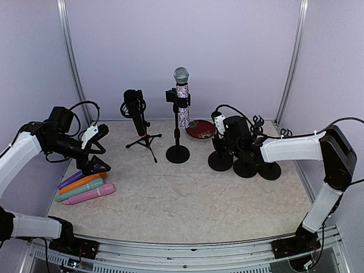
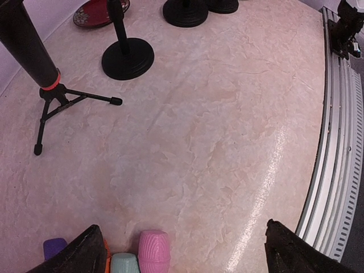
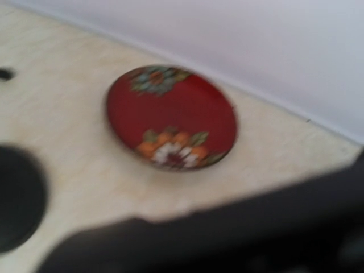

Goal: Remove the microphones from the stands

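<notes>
Mesh-headed, patterned microphone [image 1: 181, 99] upright in round-based stand [image 1: 178, 152]; left fingers [image 2: 84, 253] spread wide; right arm [image 1: 290, 149] outstretched, fingers' state indiscernible.

The left arm [image 1: 23, 153] crooks inward, left gripper [image 1: 95, 152] tilted down, fingers [image 2: 79, 253] spread wide — the right arm [image 1: 290, 149] stretches leftward, right gripper [image 1: 222, 129] open or closed, can't be made out.

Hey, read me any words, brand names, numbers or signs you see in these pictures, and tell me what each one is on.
No readable text in any view.
Silver-headed microphone with the speckled handle: pattern only, no letters made out.
Round red plate: painted flowers, blurred, no writing.
Coloured plastic microphones lying flat: no lettering visible.
Black microphone on the tripod: too small to show any brand.
</notes>
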You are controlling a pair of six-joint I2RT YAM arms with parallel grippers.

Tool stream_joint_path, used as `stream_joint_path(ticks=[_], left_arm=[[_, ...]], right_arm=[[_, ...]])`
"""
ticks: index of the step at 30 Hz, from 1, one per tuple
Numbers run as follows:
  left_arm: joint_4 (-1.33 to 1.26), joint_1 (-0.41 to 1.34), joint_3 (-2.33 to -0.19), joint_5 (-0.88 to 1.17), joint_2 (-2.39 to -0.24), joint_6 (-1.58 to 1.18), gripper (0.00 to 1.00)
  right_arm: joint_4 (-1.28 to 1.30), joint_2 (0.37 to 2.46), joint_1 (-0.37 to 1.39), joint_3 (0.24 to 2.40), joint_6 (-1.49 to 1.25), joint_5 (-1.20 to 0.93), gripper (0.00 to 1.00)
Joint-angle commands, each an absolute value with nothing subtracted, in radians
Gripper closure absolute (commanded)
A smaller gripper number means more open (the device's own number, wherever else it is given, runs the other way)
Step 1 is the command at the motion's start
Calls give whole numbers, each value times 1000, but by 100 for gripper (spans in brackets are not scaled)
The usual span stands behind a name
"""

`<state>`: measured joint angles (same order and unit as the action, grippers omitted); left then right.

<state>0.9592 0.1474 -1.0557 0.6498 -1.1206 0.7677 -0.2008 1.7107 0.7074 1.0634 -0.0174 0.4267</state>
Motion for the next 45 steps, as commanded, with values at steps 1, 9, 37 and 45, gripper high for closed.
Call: stream_joint_path(ticks=[1,9,37,45], left_arm=[[971,144,-1078,657,-1094,773,6],[945,144,-1065,632,-1087,743,4],[788,144,-1054,550,-1096,561,1],[812,143,-1062,562,-1081,570,1]], right_arm=[[-287,1818,627,1168,46,475,100],[-194,1945,560,1355,-51,476,74],[27,1598,814,1472,-18,221,0],[69,1711,810,1614,46,-13,0]])
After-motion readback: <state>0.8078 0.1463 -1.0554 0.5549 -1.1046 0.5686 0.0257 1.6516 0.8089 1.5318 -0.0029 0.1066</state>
